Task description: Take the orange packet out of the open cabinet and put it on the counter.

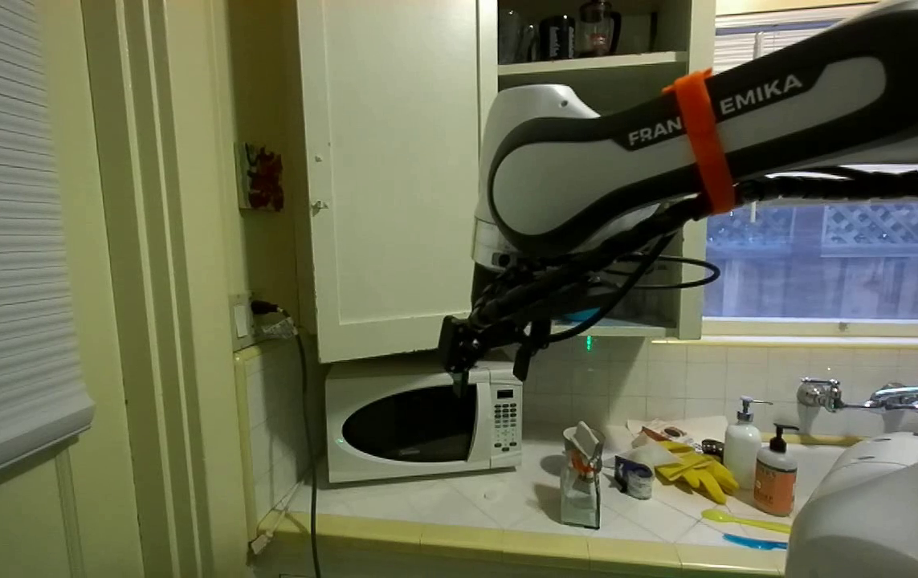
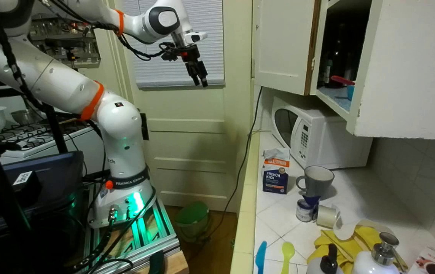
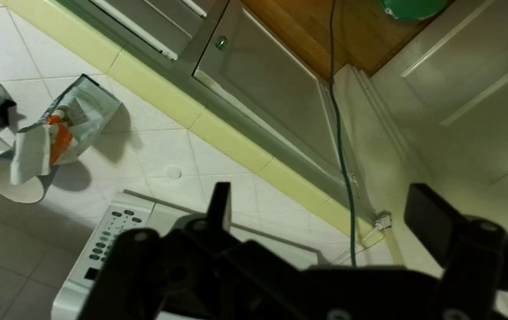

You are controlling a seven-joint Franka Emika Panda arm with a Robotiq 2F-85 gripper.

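The orange packet shows on the counter in every view. The open cabinet (image 1: pixel 691 305) has its flat white door (image 1: pixel 398 177) swung out above the microwave. In an exterior view the cabinet (image 2: pixel 365 64) holds dark bottles, a red-handled item (image 2: pixel 343 80) and a blue cup (image 2: pixel 350 92); the arm hides much of its inside in an exterior view. The counter (image 1: pixel 434 510) also shows in the wrist view (image 3: pixel 165 146). My gripper (image 3: pixel 320 195) is open and empty, fingers wide apart. It hangs pointing down (image 1: pixel 491 377) in front of the cabinet door and microwave.
A white microwave (image 2: pixel 343 140) stands under the cabinet. A coffee bag (image 2: pixel 275 177), a grey mug (image 2: pixel 318 184), small containers, yellow gloves (image 1: pixel 695 470), soap bottles (image 1: pixel 776 482) and plastic utensils (image 2: pixel 287 253) are on the counter. A dark cable (image 3: pixel 340 142) hangs by the wall.
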